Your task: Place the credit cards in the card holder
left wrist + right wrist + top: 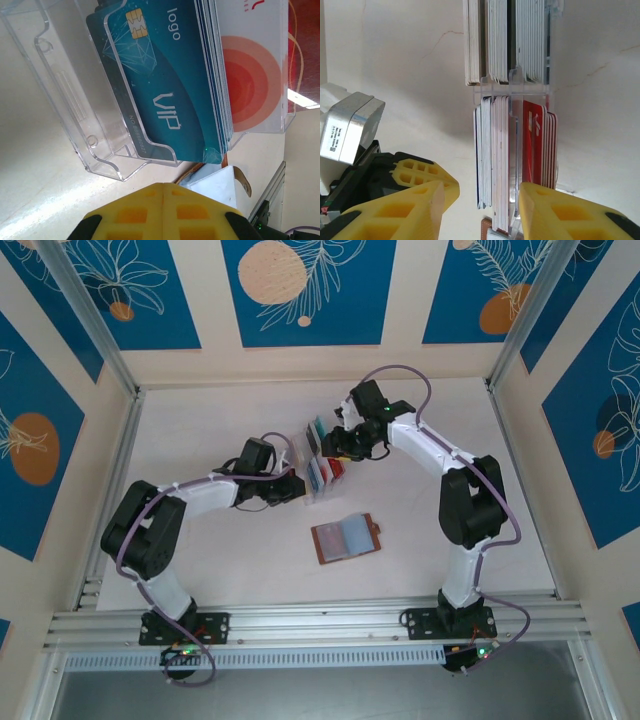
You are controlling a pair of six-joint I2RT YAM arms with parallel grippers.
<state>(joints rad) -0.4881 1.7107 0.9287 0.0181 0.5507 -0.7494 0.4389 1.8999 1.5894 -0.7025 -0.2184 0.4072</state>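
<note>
The credit cards (322, 455) stand on edge in a clear slotted rack (312, 485) at mid-table. In the right wrist view my right gripper (481, 189) is open, and its yellow fingers straddle a stack of blue and white cards (492, 160). A gap remains on the left side, and red cards (536, 145) sit just beyond the right finger. My left gripper (163, 186) is shut on nothing, its tip just short of the rack's near end, where a teal VIP card (165, 95) faces it. The brown card holder (346, 537) lies open and flat in front of the rack.
A red-and-white card (252, 80) fills the rack slot beside the teal one. The card holder's snap tab (244, 183) and clear pocket (220, 185) lie close behind my left fingers. Aluminium rails (320, 620) edge the table's near side, and walls enclose the other sides.
</note>
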